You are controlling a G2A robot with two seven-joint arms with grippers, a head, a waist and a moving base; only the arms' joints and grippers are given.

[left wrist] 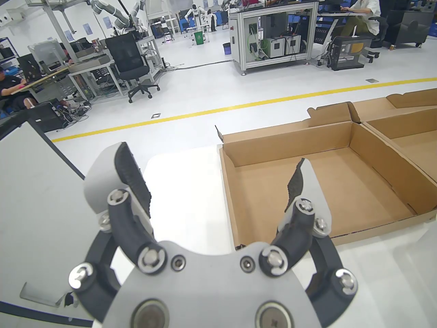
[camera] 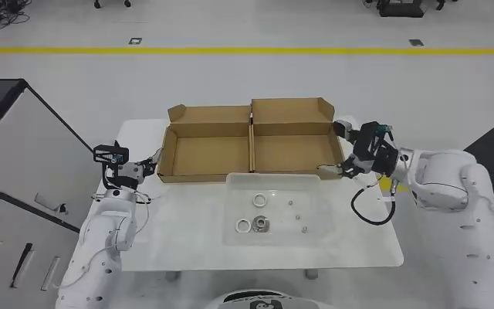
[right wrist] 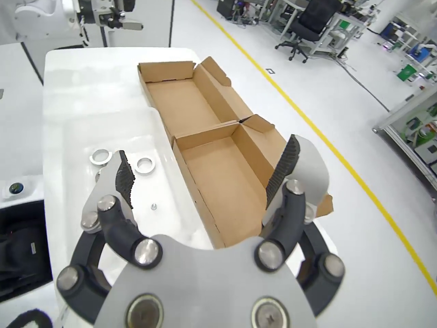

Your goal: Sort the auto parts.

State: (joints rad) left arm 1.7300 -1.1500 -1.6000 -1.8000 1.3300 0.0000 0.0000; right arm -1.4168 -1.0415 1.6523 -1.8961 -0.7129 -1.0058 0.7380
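Top view first: two cardboard boxes stand side by side at the far side of the table, the left box and the right box, with one clear tray just in front of them. I count six parts in the tray. Three are rings: a far ring alone toward the boxes, and a pale ring right beside a darker ring. The other three are small fasteners scattered next to them. None lies in a box yet, so I judge the sorting not begun. The left gripper hangs at the outer end of the left box, and the right gripper at the outer front corner of the right box.

Left wrist view: my left jaws are spread wide with nothing between them, above the table just beside the left box.

Right wrist view: the right jaws are likewise apart and hold nothing. Two rings and one fastener show past them in the tray.

Risks, as I judge them: the small fasteners are tiny, so wide pads could flick one across the tray or drop it on the lift. The paired rings may come up together or knock each other aside. The right gripper also sits near its box corner, so a careless swing could shove the box
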